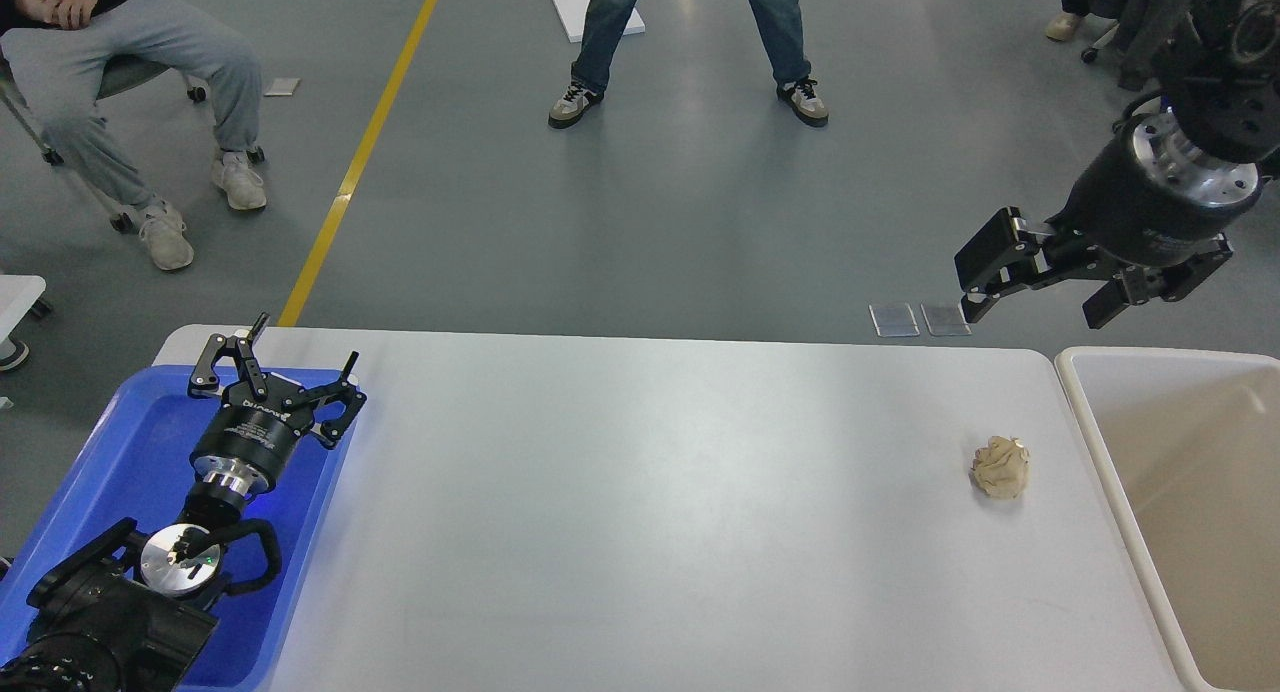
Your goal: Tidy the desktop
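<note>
Tidying looks close to finished, judged from how things lie. Tabletop (620, 512) is a broad white-grey slab with rounded corners, running nearly the full width of the view, and almost all of it is bare.

One item left on it: a crumpled wad of beige paper (1000, 467), sitting near the right end, just short of the cream-white bin (1090, 442) that stands against that edge. Visible part of the bin's interior shows nothing in it; the rest is cut off by the frame, so contents unknown.

Left gripper (300, 347) hangs over the far end of the blue tray (90, 472) at the tabletop's left side, fingers spread wide, nothing between them. Bare parts of the tray show nothing in it; the arm covers much of the rest.

Right gripper (1035, 297) is raised well above and beyond the right far corner, over the floor side, fingers wide apart, carrying nothing. It is nearer the wad than the left one, though still well apart from it.

Remaining work, as I read it: pick up the paper wad and drop it in the bin beside it. The right arm looks best placed. The wad looks light and soft, so a grip should crush it a little rather than slip.

Three people beyond the table, one seated, one standing, one only partly in view; a yellow line on the floor.
</note>
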You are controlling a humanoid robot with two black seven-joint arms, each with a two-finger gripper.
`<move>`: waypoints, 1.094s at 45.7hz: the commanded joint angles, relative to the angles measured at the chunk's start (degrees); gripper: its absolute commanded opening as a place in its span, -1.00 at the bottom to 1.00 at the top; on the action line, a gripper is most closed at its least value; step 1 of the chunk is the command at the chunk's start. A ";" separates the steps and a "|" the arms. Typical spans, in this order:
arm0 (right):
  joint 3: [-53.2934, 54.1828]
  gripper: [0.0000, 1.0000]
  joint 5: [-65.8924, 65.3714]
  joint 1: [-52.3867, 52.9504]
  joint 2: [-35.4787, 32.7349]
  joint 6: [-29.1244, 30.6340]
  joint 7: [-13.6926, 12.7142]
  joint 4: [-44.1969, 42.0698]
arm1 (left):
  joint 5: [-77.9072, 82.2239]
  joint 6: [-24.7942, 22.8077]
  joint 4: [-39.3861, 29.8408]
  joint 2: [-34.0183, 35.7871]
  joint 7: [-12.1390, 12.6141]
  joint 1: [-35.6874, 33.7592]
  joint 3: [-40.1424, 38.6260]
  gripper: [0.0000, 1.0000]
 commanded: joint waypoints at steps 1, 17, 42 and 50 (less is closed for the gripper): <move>-0.02 1.00 0.00 -0.09 0.05 0.00 0.00 0.00 | -0.01 0.00 0.00 0.00 0.02 0.00 0.00 1.00; 0.07 1.00 0.00 0.26 0.23 0.00 0.00 0.00 | -0.01 0.00 0.00 0.00 0.02 0.00 0.00 1.00; -0.10 1.00 0.00 0.61 0.40 0.00 0.00 -0.08 | -0.01 0.00 0.00 0.00 0.02 0.00 0.00 1.00; -0.10 1.00 0.00 0.52 0.58 0.00 0.00 -0.08 | -0.01 0.00 0.00 0.00 0.02 0.00 0.00 1.00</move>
